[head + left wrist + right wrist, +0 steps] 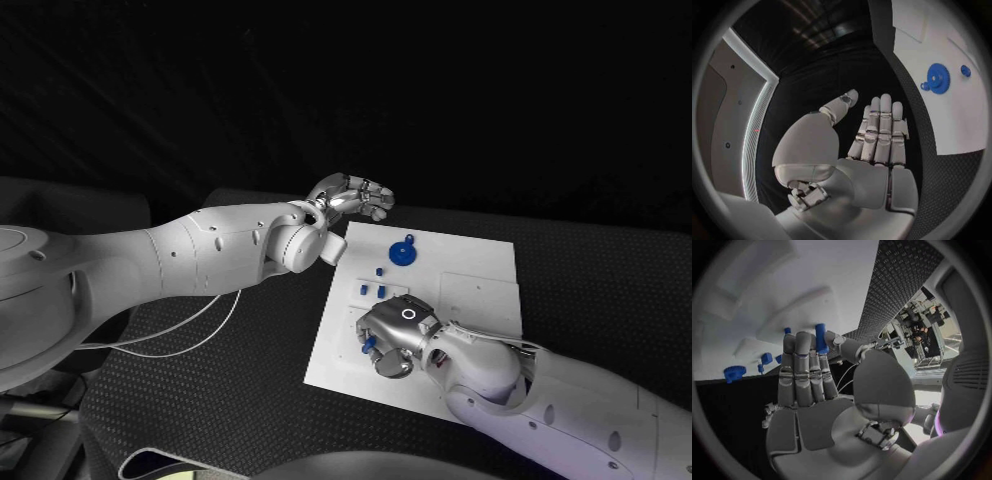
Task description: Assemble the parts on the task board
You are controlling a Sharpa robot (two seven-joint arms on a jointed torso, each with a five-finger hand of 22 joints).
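Several blue parts sit on the task board (pixel 483 290), so the assembly looks to be in progress and far from finished, as far as I can judge. Nearest on the board, the right hand (pixel 394 335) lies low over its near left portion. In the right wrist view a blue peg (pixel 821 338) stands between the thumb and the fingers (pixel 803 370), so I judge that hand to be pinching it; whether the peg is already seated in the board I cannot tell. Another small blue piece (pixel 369 344) shows just at the left of that hand. A little farther off, small blue pegs (pixel 371 290) stand in a group left of the board's middle. Farther still, near the far edge, a blue gear (pixel 404 252) lies flat on the plate, with a small blue knob (pixel 966 70) close by it. Raised white blocks on the board's right side carry no blue pieces.

Beyond the far left corner of the board the left hand (pixel 351 197) hangs above the bench, grasping nothing, its fingers (pixel 879 131) together and straight.

Under the board the bench (pixel 216 390) is black with a fine textured mat. A white cable (pixel 188 335) loops over its left side. Behind the bench hangs dark cloth.
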